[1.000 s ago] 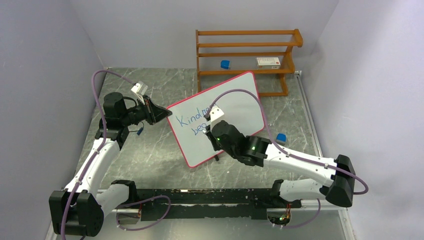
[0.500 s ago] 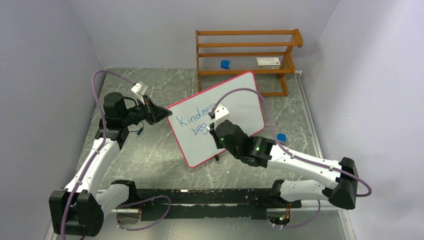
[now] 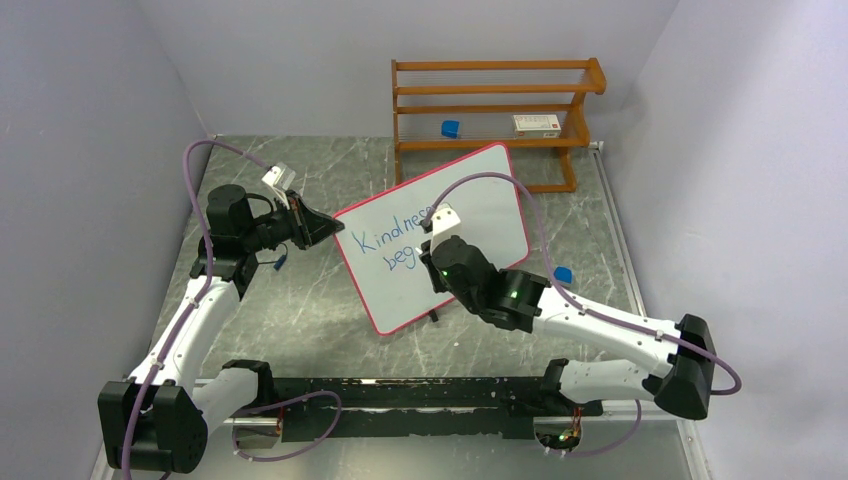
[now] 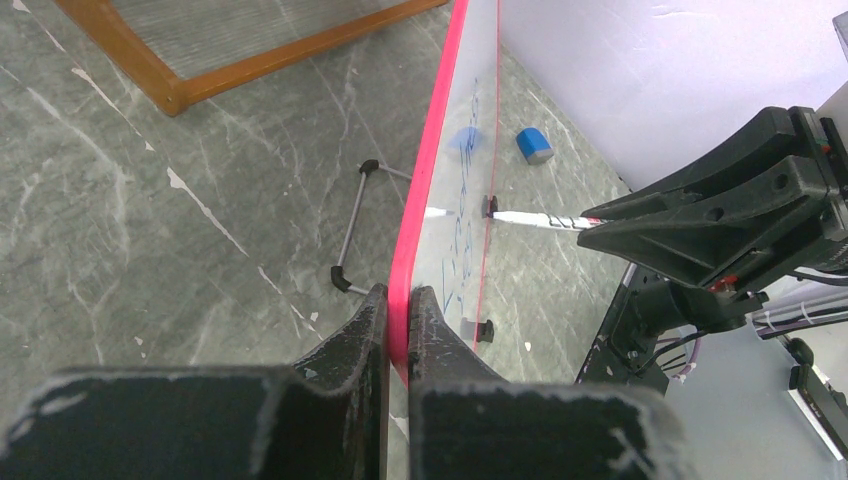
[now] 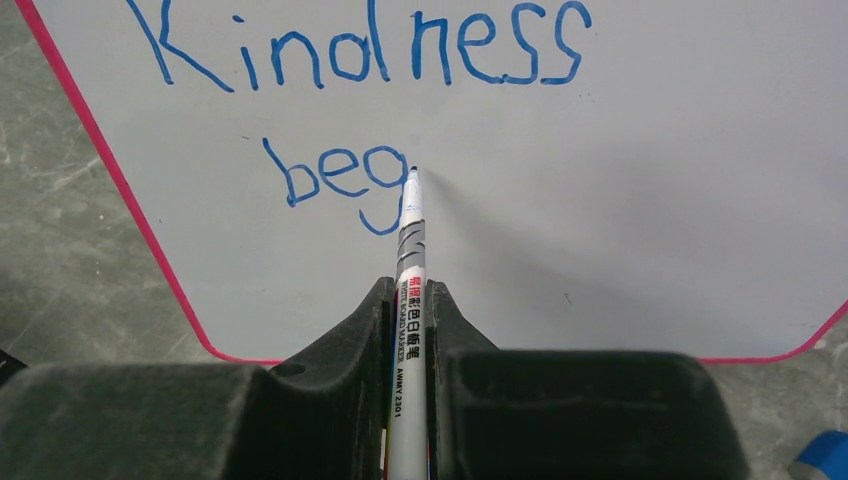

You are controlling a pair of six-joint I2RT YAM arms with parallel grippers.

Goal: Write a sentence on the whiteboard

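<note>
Grey marble bench (image 3: 300, 300); whiteboard (image 3: 495, 215) stands tilted mid-bench, in front of rack (image 3: 495, 100). Left jaws clenched on its pink rim, steadying it. Right jaws grasp marker (image 5: 410, 290), tip at the board just after "beg". Blue sentence (image 5: 360, 50) part written. Next, judged: form "e" with light, steady contact.

Your top view sits high behind the arm bases, looking down and forward over the table (image 3: 300, 290) to the wooden rack (image 3: 490, 66) by the far wall. Your left wrist view looks out past the left hand (image 4: 398, 295), close in and edge-on along the whiteboard (image 4: 480, 100). Your right wrist view looks over the right hand (image 5: 408, 290) and along the marker (image 5: 408, 250), squarely at the whiteboard's face from close by. All three share the whiteboard; the left wrist view also catches the right hand and marker.
</note>
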